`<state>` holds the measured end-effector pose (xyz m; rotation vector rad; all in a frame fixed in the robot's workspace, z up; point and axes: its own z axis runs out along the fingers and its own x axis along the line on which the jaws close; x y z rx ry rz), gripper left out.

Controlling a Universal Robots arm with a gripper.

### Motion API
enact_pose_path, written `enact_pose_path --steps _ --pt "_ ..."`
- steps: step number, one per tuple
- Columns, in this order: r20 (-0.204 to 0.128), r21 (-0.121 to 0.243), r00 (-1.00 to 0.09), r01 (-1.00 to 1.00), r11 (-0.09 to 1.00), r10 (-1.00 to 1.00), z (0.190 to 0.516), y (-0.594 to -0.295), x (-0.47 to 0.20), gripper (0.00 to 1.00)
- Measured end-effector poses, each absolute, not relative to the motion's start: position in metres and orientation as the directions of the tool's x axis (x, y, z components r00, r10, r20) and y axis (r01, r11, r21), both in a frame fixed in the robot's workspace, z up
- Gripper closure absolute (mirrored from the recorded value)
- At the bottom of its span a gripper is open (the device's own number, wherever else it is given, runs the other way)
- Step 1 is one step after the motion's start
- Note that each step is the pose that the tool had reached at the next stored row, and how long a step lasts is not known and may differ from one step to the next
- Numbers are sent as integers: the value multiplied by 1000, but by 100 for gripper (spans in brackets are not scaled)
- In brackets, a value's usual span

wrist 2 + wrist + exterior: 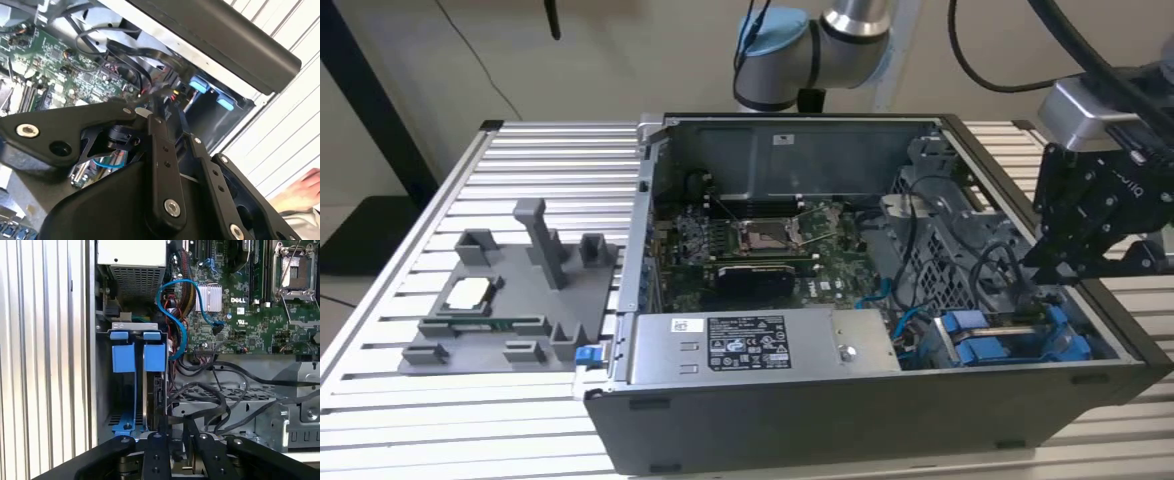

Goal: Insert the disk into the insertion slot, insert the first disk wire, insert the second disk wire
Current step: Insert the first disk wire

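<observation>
The disk stands edge-on in the insertion slot, a grey metal bay with blue fittings at the case's corner. Its blue carrier frame shows at the bay's bottom. In the exterior view the insertion slot sits at the case's front right, with my black gripper just above and behind it. In the first wrist view my gripper hovers at the disk's end, its fingers close together around a black disk wire. In the second wrist view the gripper is still part open around that black wire.
A blue cable loops over the motherboard beside the bay. Loose black cables cross the perforated cage. The power supply lies along the case front. A grey fixture sits at the exterior view's left. A hand rests outside the case.
</observation>
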<state>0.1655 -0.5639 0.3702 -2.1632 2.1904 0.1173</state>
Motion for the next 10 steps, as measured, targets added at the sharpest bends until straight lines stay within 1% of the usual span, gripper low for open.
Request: enact_pose_path --steps 10 --pt "-97 20 -14 -1000 12 -995 370 -562 192 73"
